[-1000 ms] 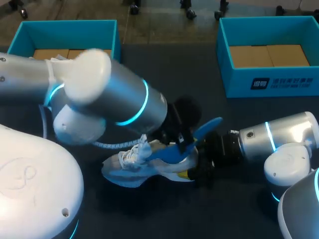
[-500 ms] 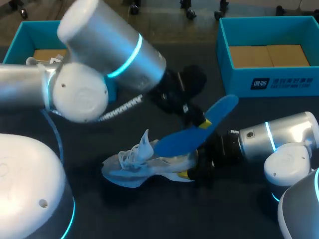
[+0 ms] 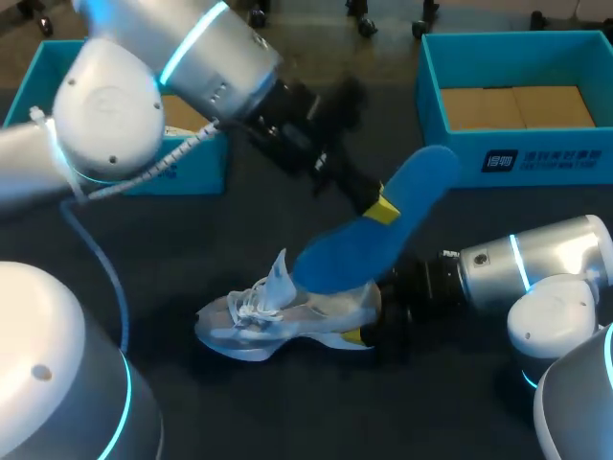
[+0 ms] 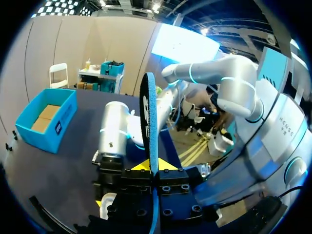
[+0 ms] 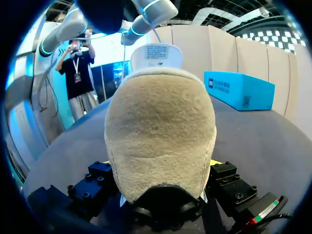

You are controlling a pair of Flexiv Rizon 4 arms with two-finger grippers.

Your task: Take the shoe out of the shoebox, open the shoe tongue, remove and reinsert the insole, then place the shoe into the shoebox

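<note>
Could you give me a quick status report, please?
Left gripper shut on insole, raised over the shoe. Right gripper shut on shoe's heel, shoe on table. Nothing seen in the way.

The table (image 3: 287, 412) had a dark, matt, near-black top that took a soft sheen from overhead light. Beyond the table's far edge ran a strip of tan floor (image 3: 316, 38) with dark castors (image 3: 362, 21) standing on it. In the left wrist view, tall beige wall panels (image 4: 63, 53) stood past the table. In front of them were a white chair (image 4: 57, 74) and a small white shelf cart (image 4: 100, 78) loaded with items. Beside those panels a large pale-blue panel (image 4: 187, 46) glowed. Above the table, a dark ceiling (image 4: 219, 19) carried spot lights (image 4: 155, 7). In the right wrist view, beige panels also rose past the table's edge.
</note>
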